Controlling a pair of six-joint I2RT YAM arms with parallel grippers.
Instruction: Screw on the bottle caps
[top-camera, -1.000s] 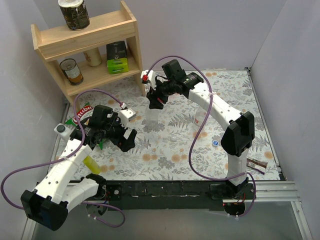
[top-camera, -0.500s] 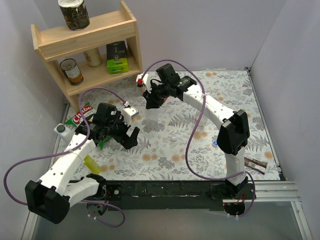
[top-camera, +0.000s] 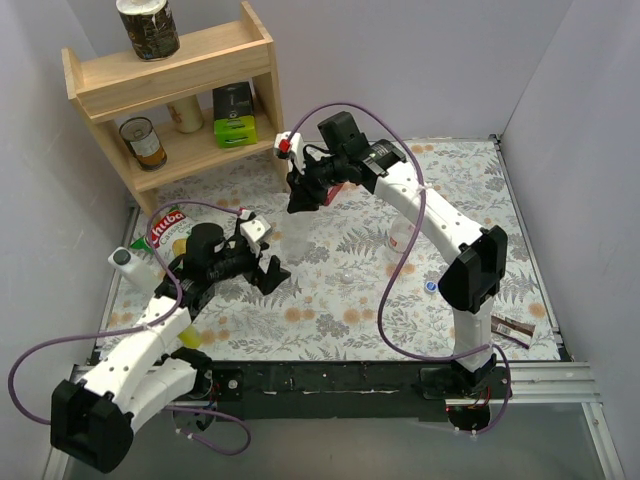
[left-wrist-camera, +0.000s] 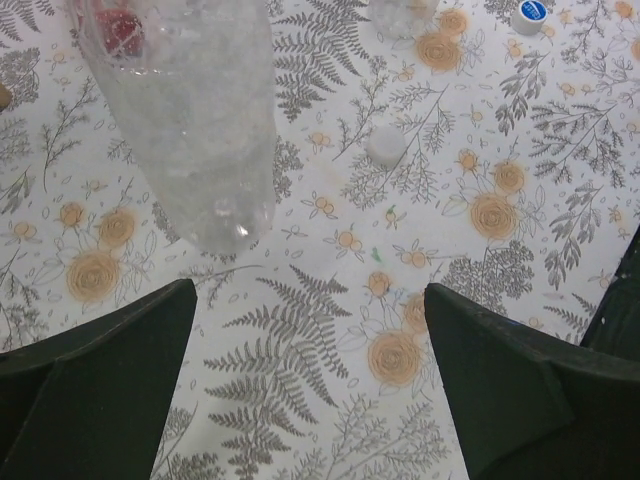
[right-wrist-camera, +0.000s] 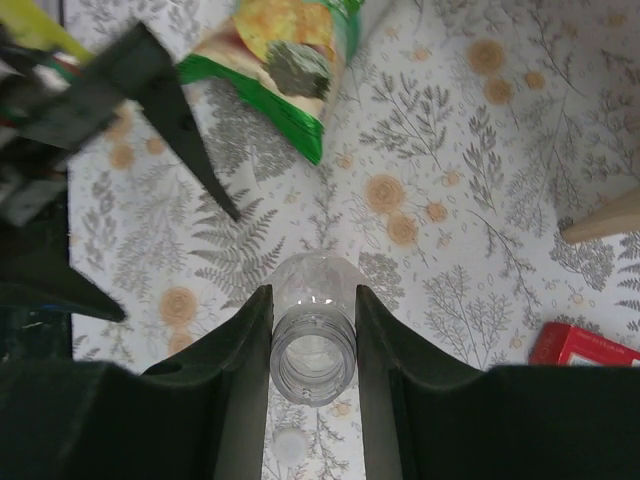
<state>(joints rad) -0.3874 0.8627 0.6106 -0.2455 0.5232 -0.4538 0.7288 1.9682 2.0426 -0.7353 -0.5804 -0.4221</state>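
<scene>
My right gripper (top-camera: 303, 197) is shut on the neck of the plain clear bottle (right-wrist-camera: 313, 352) and holds it upright and open-mouthed; it shows faintly in the top view (top-camera: 296, 228). My left gripper (top-camera: 269, 272) is open and empty, well above the mat (left-wrist-camera: 308, 300), with the bottle's body (left-wrist-camera: 195, 120) just ahead of it to the left. The whitish cap (left-wrist-camera: 385, 146) lies on the mat beyond, and also shows in the right wrist view (right-wrist-camera: 290, 446). The blue cap (top-camera: 431, 286) lies at the right (left-wrist-camera: 531, 13). A second clear bottle (top-camera: 400, 238) stands near it.
A wooden shelf (top-camera: 175, 100) with cans stands at the back left. A chips bag (top-camera: 166, 225) lies by the left arm (right-wrist-camera: 290, 60). A flat red box (right-wrist-camera: 585, 345) sits behind the held bottle. A brown wrapper (top-camera: 515, 328) lies at the front right.
My left gripper has moved right and forward, toward the held bottle. My right gripper has risen slightly and closed on the bottle.
</scene>
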